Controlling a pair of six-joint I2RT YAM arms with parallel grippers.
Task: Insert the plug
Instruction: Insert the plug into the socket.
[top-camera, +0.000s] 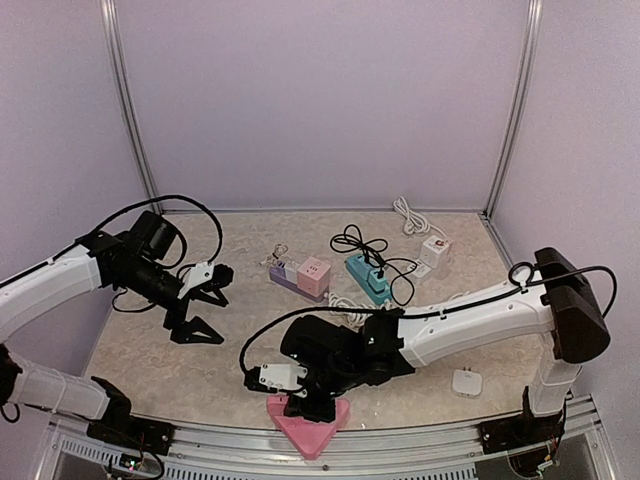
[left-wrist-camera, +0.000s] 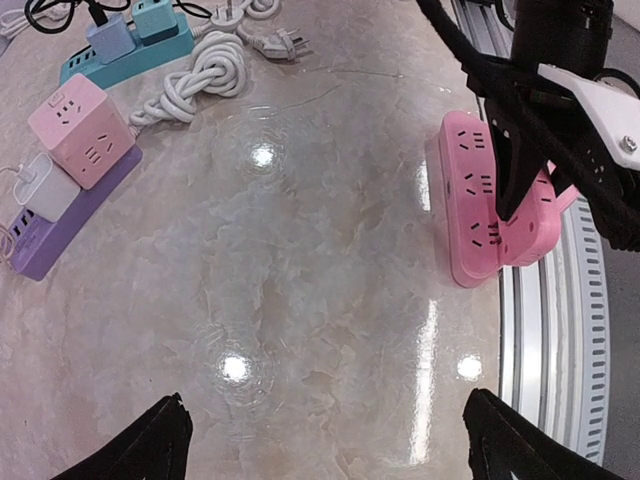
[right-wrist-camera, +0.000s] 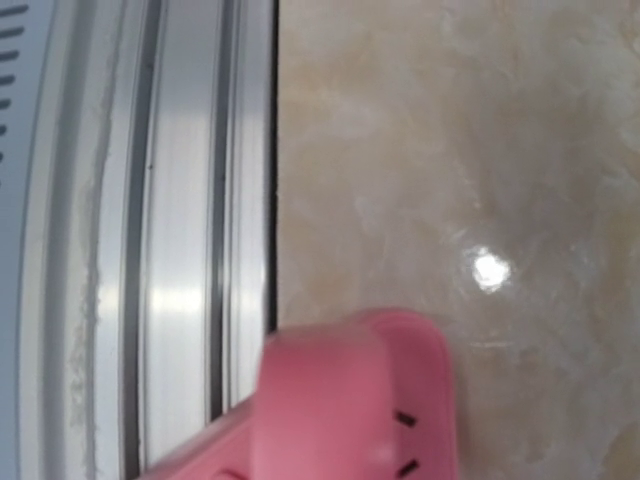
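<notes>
Plug lies on the table by its coiled cord, right hand's fingers pinching nearly closed onto the pink power strip (top-camera: 318, 432) at the near bench (top-camera: 150, 355) edge; seating isn't underway, left hand (top-camera: 195, 318) hovering open.

No legible text or numbers, pink power strip (left-wrist-camera: 470, 215) shows nothing readable, pink cube socket (left-wrist-camera: 80, 130) likewise
</notes>
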